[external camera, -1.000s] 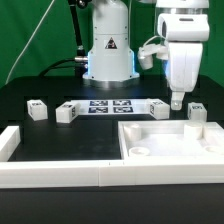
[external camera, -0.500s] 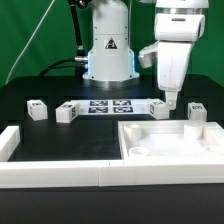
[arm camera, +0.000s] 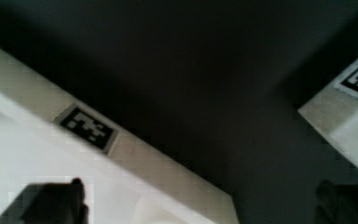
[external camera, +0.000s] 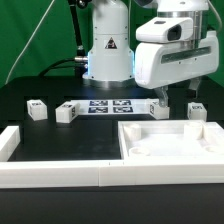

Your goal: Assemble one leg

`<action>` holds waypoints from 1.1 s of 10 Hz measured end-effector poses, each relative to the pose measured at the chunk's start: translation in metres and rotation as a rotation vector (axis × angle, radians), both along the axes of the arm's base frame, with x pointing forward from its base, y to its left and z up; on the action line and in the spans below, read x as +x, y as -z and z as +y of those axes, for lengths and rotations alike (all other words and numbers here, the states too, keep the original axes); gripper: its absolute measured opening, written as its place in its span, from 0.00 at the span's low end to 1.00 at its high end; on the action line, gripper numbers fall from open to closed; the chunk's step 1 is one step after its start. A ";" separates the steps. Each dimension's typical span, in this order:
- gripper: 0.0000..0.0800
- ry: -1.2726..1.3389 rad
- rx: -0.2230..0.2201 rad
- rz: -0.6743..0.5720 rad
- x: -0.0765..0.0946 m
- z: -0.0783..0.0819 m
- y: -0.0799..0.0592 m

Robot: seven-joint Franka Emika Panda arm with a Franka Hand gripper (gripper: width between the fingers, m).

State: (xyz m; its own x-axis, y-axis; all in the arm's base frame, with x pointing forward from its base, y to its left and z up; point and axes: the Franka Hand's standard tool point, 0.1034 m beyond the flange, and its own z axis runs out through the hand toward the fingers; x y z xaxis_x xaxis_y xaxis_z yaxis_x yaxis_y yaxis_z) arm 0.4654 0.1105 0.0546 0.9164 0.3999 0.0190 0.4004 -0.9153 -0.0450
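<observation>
Several white legs with black-and-white tags lie on the black table: two at the exterior view's left (external camera: 37, 110) (external camera: 66, 112), one in the middle right (external camera: 158, 109) and one at the right (external camera: 197, 110). My gripper (external camera: 177, 97) hangs low between the two right-hand legs, one finger just above the middle-right leg. It is open and empty. In the wrist view the gripper (arm camera: 202, 203) shows two dark fingertips (arm camera: 51, 200) far apart. The white tray's tagged side (arm camera: 87, 127) lies close under them, and another tagged white piece (arm camera: 350, 82) lies across a dark gap.
The marker board (external camera: 108, 106) lies between the leg pairs. A large white square tray-like piece (external camera: 128, 140) with a raised rim sits at the front right. A long white L-shaped wall (external camera: 60, 175) runs along the front edge. The robot base (external camera: 108, 50) stands behind.
The hand has turned about its axis, so its broad side now faces the camera. No part has moved.
</observation>
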 end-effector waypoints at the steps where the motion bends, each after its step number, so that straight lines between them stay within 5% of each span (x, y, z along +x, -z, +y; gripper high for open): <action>1: 0.81 0.103 0.008 0.010 -0.002 0.006 0.001; 4: 0.81 0.363 0.028 0.027 -0.008 0.030 0.005; 9: 0.81 0.392 0.016 0.079 -0.014 0.035 0.010; 11: 0.81 0.368 -0.059 0.286 -0.018 0.038 0.008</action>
State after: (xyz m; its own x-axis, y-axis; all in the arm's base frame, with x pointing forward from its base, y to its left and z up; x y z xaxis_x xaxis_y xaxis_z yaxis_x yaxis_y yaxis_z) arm 0.4474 0.1484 0.0469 0.9627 0.0400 -0.2676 0.0276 -0.9984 -0.0497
